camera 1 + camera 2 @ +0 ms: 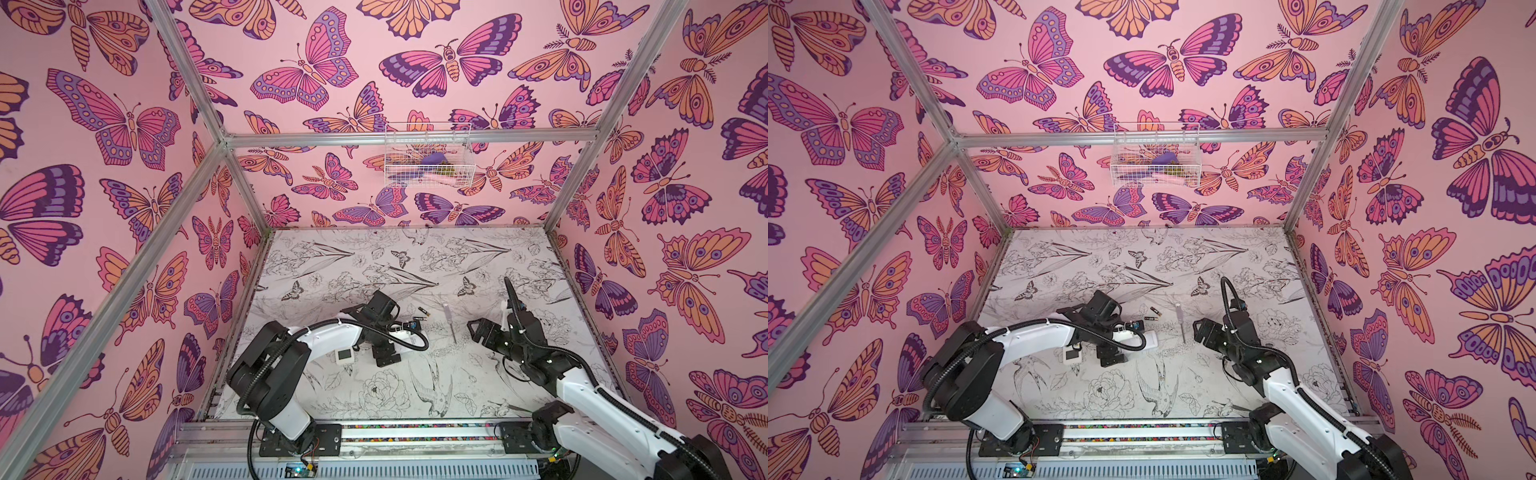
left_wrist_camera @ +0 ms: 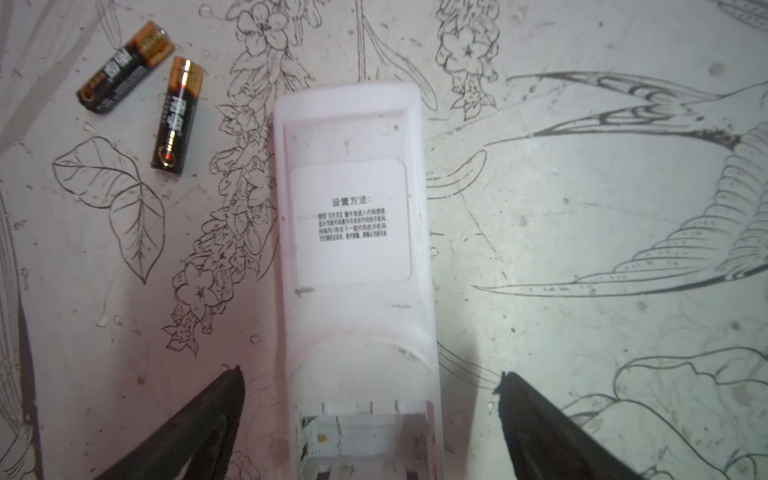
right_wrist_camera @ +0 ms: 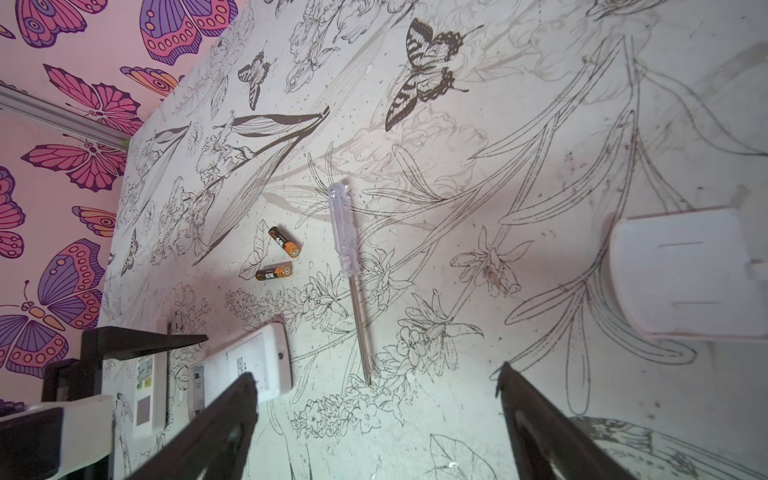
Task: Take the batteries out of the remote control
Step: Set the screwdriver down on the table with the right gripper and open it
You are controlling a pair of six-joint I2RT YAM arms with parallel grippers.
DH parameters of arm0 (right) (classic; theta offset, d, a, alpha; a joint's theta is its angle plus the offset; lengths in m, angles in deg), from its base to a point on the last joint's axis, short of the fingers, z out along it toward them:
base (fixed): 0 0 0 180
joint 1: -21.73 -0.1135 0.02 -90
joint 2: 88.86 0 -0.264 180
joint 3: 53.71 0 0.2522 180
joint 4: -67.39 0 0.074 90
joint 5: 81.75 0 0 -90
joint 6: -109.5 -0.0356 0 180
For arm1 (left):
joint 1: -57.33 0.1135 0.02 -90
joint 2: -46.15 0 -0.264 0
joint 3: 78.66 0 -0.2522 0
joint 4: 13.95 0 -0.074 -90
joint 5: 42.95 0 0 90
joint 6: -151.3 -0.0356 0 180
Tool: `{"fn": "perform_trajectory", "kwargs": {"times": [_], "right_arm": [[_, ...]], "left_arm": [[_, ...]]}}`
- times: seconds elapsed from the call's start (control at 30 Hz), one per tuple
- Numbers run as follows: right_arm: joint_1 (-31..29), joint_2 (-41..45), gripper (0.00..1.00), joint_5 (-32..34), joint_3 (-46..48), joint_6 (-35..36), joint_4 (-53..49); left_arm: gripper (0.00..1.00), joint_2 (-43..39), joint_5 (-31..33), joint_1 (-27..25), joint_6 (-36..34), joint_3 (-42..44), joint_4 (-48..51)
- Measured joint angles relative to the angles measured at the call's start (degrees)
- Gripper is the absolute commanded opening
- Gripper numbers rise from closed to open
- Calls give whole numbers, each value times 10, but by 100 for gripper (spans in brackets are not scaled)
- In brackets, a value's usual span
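Small remote: a face-up small remote with a little screen is lying just outside the left tool, on the side away from the other arm; its back is hidden.
Left tool: the left tool is hanging wide open and gripping nothing, its fingers standing either side of the white remote control without touching it.
Remote control: the remote control is lying back up on the desk, its long axis running straight out ahead of the left tool. Its open compartment end is sitting between the fingers and looking empty, though that part is blurred.
Batteries: two black batteries are lying loose on the desk, ahead of the left tool and off to one side near the remote's far end. They are near each other, not touching and pointing different ways. No yellow ones are showing.
Screwdriver: the screwdriver is lying ahead of the right tool, handle away and tip toward it, with the batteries just past it toward the left arm.
Right tool: the right tool is hovering wide open and empty, apart from everything.
Nearer arm: the left, I'm judging; whatever is coming next on either remote is falling to it.
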Motion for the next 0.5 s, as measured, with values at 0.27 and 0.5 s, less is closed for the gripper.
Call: {"fn": "perform_trajectory", "kwargs": {"times": [0.27, 0.5], "right_arm": [[0, 35, 88, 1, 6, 7, -9], [0, 40, 87, 0, 6, 10, -14]], "left_arm": [[81, 21, 24, -20, -15, -9, -3], [54, 21, 34, -22, -20, -10, -4]]}}
